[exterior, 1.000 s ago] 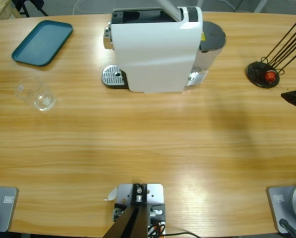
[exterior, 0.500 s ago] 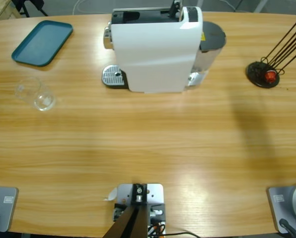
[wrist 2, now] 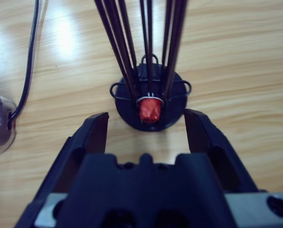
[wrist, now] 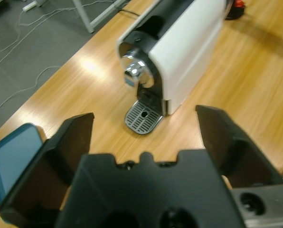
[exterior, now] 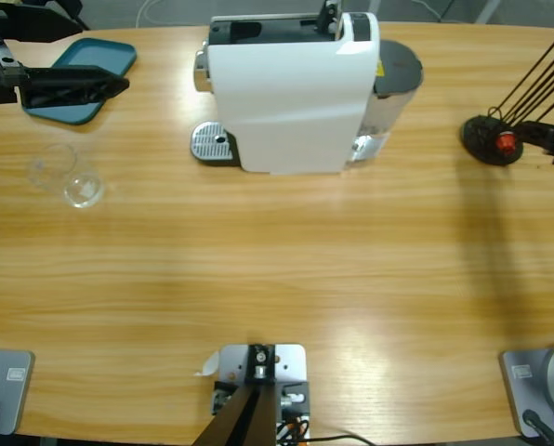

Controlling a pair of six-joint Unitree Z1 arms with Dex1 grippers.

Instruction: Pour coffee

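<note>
A small clear glass tumbler (exterior: 67, 176) rests on the table's left side. The coffee is out of view; I cannot tell any liquid in the glass. Right of it stands the white coffee machine (exterior: 291, 93) (wrist: 189, 42), with a metal drip tray (exterior: 212, 144) (wrist: 142, 116) under its spout. My left gripper (exterior: 100, 51) (wrist: 145, 115) hovers open over the back left corner, facing the machine with nothing between its jaws. Open too, my right gripper (exterior: 551, 139) (wrist 2: 146, 116) points at a red capsule (exterior: 507, 142) (wrist 2: 150, 110) from the right edge without touching it.
The teal tray (exterior: 105, 58) (wrist: 11, 156) lies at the back left, partly under the left gripper. The capsule sits in a black wire holder (exterior: 486, 137) (wrist 2: 127, 109) whose rods slant up and right. A black cable (wrist 2: 30, 61) runs beside it.
Half a second ago neither gripper showed in the high view. Now the left one has come in at the top left and the right one at the right edge.
</note>
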